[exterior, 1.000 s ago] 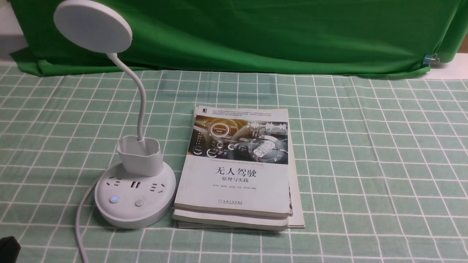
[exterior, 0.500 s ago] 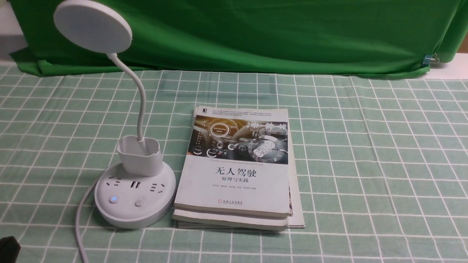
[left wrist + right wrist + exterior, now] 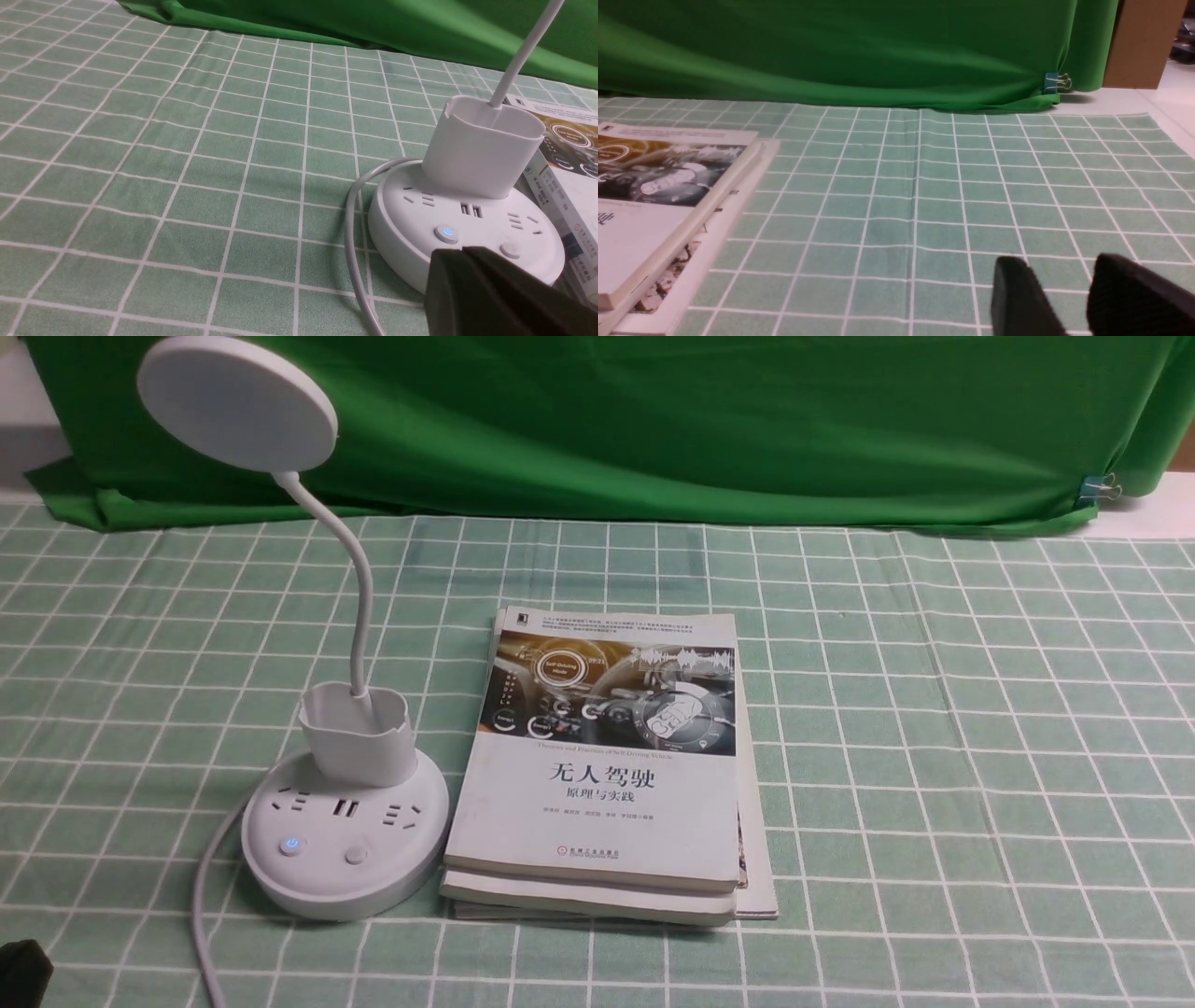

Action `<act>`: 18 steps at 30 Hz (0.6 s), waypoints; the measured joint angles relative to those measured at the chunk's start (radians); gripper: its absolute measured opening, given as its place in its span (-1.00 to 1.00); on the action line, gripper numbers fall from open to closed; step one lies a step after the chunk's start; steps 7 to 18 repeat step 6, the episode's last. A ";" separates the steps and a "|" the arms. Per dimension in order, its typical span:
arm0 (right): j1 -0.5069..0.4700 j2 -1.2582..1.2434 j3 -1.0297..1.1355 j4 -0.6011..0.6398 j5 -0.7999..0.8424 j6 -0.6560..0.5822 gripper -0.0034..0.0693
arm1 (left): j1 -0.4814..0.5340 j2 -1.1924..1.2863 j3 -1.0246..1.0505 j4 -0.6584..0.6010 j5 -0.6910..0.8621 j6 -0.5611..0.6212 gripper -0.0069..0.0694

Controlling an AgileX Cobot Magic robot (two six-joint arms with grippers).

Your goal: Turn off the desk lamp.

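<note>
The white desk lamp (image 3: pixel 345 831) stands at the front left of the table. It has a disc head (image 3: pixel 236 401), a gooseneck (image 3: pixel 359 597) and a cup holder (image 3: pixel 358 733). Its round base carries a blue-lit button (image 3: pixel 292 846) and a plain button (image 3: pixel 355 855). In the left wrist view my left gripper (image 3: pixel 461 250) is shut and empty, close in front of the base (image 3: pixel 411 224), just below the lit button (image 3: pixel 446 232). Only its dark tip (image 3: pixel 23 973) shows in the front view. My right gripper (image 3: pixel 1057 261) is open and empty, low over the cloth to the right of the books.
A stack of books (image 3: pixel 607 775) lies right beside the lamp base. The lamp's white cable (image 3: pixel 201 896) runs off the table's front edge on the left. A green backdrop (image 3: pixel 653 420) hangs along the back, with a binder clip (image 3: pixel 1102 487).
</note>
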 joint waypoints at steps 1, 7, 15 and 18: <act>0.000 0.000 0.000 0.000 0.000 0.000 -0.24 | 0.000 0.000 0.000 0.000 0.000 0.001 -0.82; 0.000 0.000 0.000 0.000 0.000 0.000 -0.24 | 0.000 0.000 0.000 0.000 0.000 0.002 -0.82; 0.000 0.000 0.000 0.000 0.000 0.000 -0.24 | 0.000 0.000 0.000 0.000 0.000 0.002 -0.82; 0.000 0.000 0.000 0.000 0.000 0.000 -0.24 | 0.000 0.000 0.000 0.000 0.000 0.002 -0.82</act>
